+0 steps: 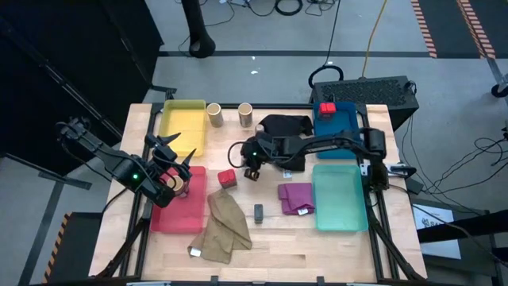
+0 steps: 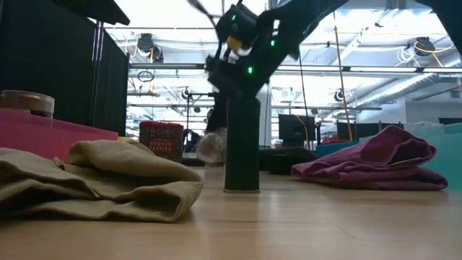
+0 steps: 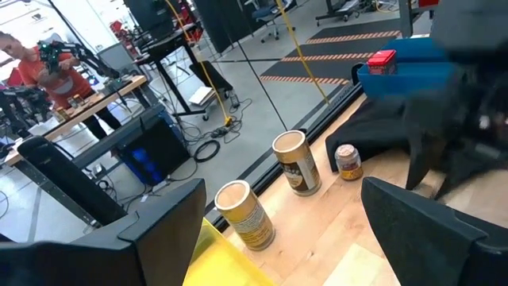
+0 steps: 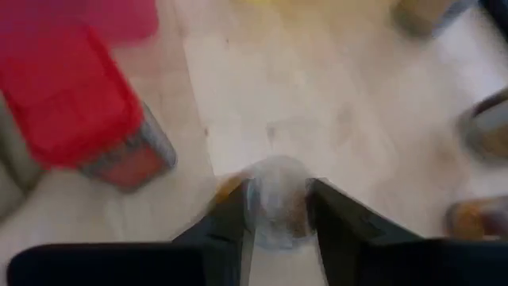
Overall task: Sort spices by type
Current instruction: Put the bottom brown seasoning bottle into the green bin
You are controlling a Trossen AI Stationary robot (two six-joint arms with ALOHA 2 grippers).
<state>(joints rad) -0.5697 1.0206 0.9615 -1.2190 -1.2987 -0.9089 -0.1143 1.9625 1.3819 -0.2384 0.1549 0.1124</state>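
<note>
Small jar (image 4: 275,202), upright between fingers (image 4: 340,218)

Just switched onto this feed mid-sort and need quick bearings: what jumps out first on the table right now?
The right hand grabs the eye first: at mid-table, its fingers are closed around a small clear round jar, beside a red cube-shaped spice box. The left hand hovers open over the red plastic tray at the left. Two tan cardboard cylinders stand at the far edge, next to the yellow plastic tray.
</note>
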